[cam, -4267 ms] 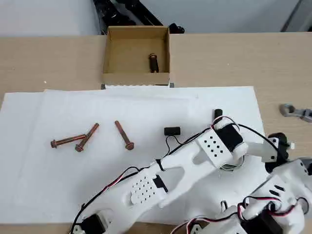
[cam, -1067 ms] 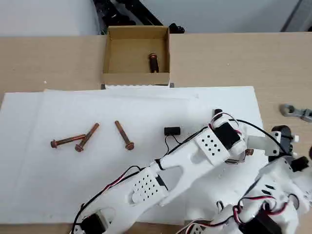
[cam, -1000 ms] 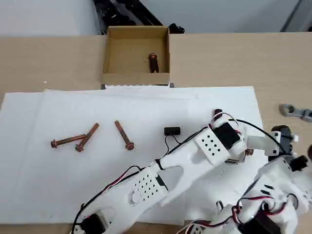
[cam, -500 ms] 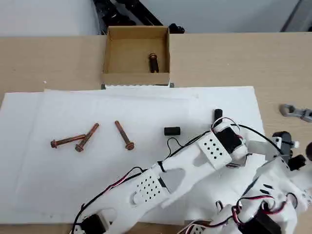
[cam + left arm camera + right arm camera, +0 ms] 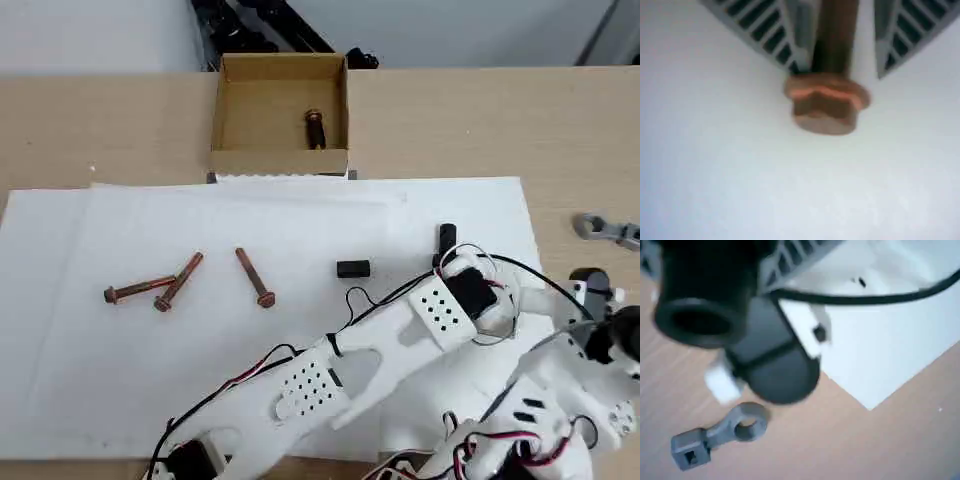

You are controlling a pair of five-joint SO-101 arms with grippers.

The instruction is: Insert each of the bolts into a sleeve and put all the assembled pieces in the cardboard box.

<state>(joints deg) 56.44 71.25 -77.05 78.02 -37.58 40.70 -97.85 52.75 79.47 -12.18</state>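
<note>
The bolt [image 5: 827, 102] is copper-toned metal with a dull, slightly worn sheen. So are the loose bolts [image 5: 255, 277] in front of the cardboard box [image 5: 215, 110], which is matt brown card. The sleeve [image 5: 702, 295] looks like smooth, matt black plastic. The sheet [image 5: 120, 230] before the box is smooth white paper, and the surface [image 5: 100, 120] is pale, matt wood-grain.

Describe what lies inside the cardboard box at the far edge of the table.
Inside the cardboard box lies one bolt, seemingly in a dark sleeve, close to one side wall. The remaining floor is bare. The near wall hides the floor strip just behind it.
</note>
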